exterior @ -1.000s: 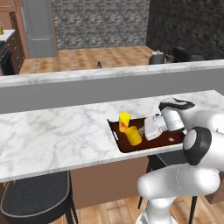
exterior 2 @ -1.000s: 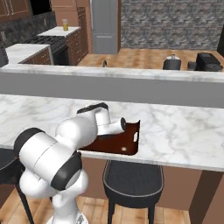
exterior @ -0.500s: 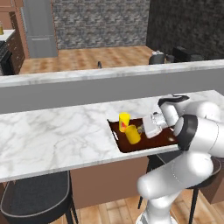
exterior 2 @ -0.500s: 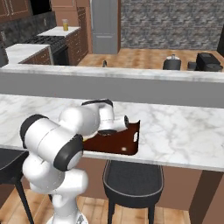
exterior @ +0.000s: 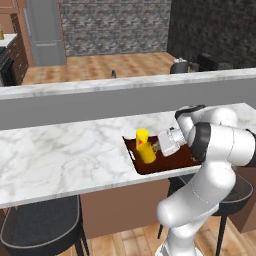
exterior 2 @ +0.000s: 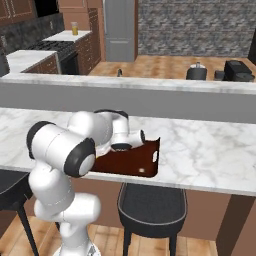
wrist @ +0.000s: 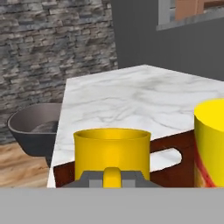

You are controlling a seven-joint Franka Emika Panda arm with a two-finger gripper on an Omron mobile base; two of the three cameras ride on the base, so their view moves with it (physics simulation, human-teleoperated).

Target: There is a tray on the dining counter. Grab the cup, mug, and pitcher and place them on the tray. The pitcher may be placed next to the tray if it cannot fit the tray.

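Fingers (wrist: 94, 178) of the gripper (wrist: 112, 176) stay clamped on the handle of the small plain yellow mug (wrist: 112, 152), now farther left over the dark brown rectangular tray (exterior: 165, 161), beside the handleless yellow tumbler (exterior: 142, 139), so release looks close

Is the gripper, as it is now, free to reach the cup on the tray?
Probably not at once. The gripper is shut on the mug by its handle, above the tray. The cup stands upright close beside the mug, with nothing between them, but the mug must be let go first.
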